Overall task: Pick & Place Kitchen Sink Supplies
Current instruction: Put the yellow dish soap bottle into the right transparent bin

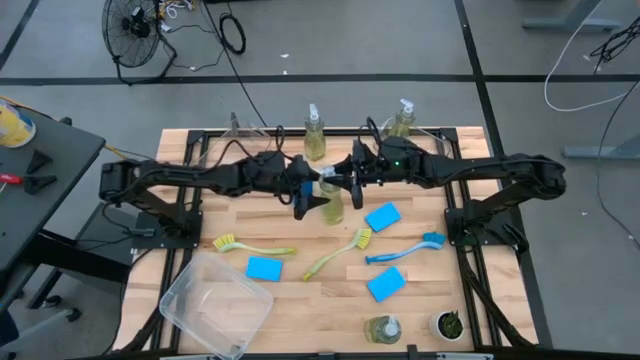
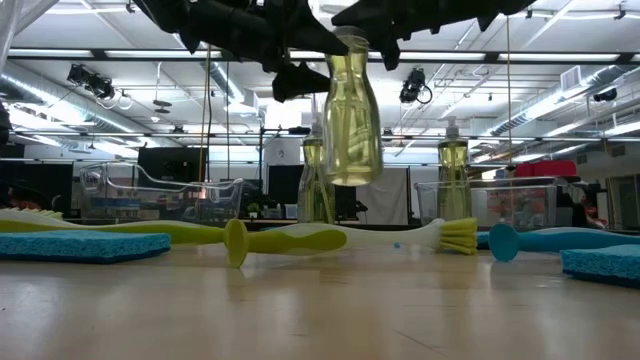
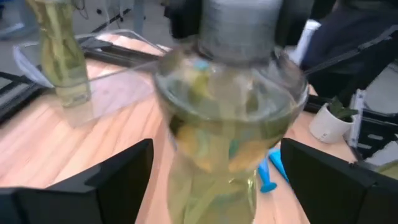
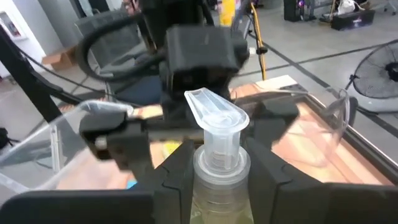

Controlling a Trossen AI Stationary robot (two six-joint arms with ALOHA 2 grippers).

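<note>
A small clear pump bottle of yellow-green soap (image 2: 352, 110) hangs in the air above the middle of the table (image 1: 330, 203). My right gripper (image 4: 221, 168) is shut on it and reaches in from the table's right (image 1: 347, 184). My left gripper (image 3: 214, 171) is open. Its two fingers (image 3: 118, 180) stand wide on either side of the bottle's body (image 3: 224, 130) without touching it, coming from the table's left (image 1: 308, 200). My right gripper pinches the bottle's neck (image 4: 219, 163) between its two fingers, just below the white pump head (image 4: 214, 115). The fingers come level from the table's right side. The bottle hangs about upright below them, lifted clear of the table (image 2: 350, 170).
Two more soap bottles (image 1: 315, 135) (image 1: 402, 118) stand at the far edge and one (image 1: 383, 328) at the near edge beside a plant pot (image 1: 447, 325). Sponges (image 1: 264, 268) (image 1: 382, 216) (image 1: 386, 284), brushes (image 1: 250, 246) (image 1: 340, 252) (image 1: 408, 250) and a clear bin (image 1: 215, 305) lie nearer.
</note>
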